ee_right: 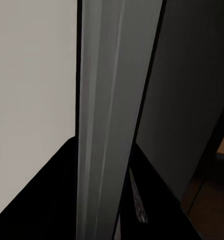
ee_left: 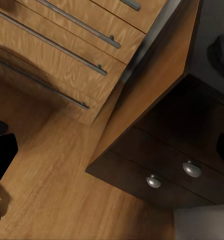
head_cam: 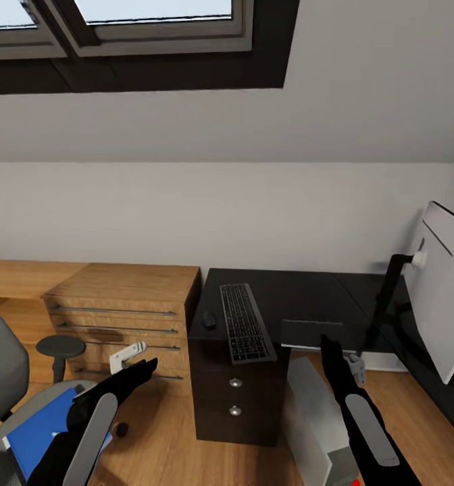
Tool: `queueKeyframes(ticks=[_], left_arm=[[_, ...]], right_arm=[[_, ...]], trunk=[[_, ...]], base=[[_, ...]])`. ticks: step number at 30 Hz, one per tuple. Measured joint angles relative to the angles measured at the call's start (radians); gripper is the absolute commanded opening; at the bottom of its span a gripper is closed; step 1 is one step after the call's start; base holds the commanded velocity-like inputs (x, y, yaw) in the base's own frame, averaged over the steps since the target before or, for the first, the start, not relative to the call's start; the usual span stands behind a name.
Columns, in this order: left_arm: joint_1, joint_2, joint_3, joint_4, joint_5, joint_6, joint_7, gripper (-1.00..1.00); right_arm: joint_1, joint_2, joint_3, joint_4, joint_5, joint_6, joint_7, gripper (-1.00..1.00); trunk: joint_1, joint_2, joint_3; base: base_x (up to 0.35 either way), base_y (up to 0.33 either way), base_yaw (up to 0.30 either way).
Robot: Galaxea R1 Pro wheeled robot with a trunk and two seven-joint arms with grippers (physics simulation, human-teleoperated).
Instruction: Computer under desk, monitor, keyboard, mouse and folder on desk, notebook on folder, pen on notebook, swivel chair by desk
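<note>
The keyboard (head_cam: 246,322) and mouse (head_cam: 209,320) are seen lying on the bench (head_cam: 301,290); the folder (head_cam: 41,430) rests on the swivel chair (head_cam: 4,378). How either pincer stands cannot be told.

The head camera looks forward and down over the desk (head_cam: 301,290) and drawers (head_cam: 235,391). The left wrist camera views those drawers (ee_left: 172,170) closely. The right wrist camera faces a grey panel, very near.
</note>
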Motion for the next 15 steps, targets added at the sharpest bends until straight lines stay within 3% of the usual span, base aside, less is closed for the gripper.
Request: queueKeyframes(ticks=[15], left_arm=[[0.0,0.0,0.0,0.0,0.0,0.0,0.0,1.0]], right_arm=[[0.0,-0.001,-0.001,-0.011,0.005,-0.002,0.013,-1.0]], trunk=[[0.058,-0.105,-0.047]], base=[[0.0,0.0,0.0]])
